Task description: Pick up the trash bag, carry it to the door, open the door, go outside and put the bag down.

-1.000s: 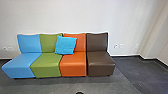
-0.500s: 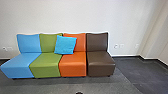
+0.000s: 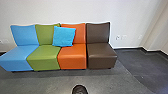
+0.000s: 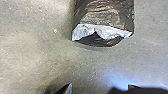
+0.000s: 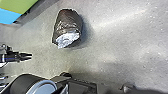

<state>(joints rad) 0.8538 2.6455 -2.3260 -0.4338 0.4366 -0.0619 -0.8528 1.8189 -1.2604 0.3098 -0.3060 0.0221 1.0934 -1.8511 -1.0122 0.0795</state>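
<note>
Looking through my right wrist camera, I find the left gripper [image 5: 31,56] over the floor, apart from the trash bag [image 5: 67,27], which it does not touch. I cannot tell how far open its jaws stand, and I see nothing hanging from them. The right jaws I cannot read either: whether they are open or closed is unclear to me, but the bag is not in their grip. The bag lies on the grey floor [image 3: 45,81], dark brown and wrinkled, with a crumpled, silvery-white patch at one end. My left wrist view has it large, that pale end [image 4: 105,32] edged by a dark fold, bare floor around it. From the head camera I get its rounded dark top in front of the orange seat [image 3: 72,60], which stands between the green seat [image 3: 43,57] and the brown seat [image 3: 101,56]. The blue seat [image 3: 17,57] ends the row, and a bright blue cushion [image 3: 63,36] leans across the green and orange backrests.
</note>
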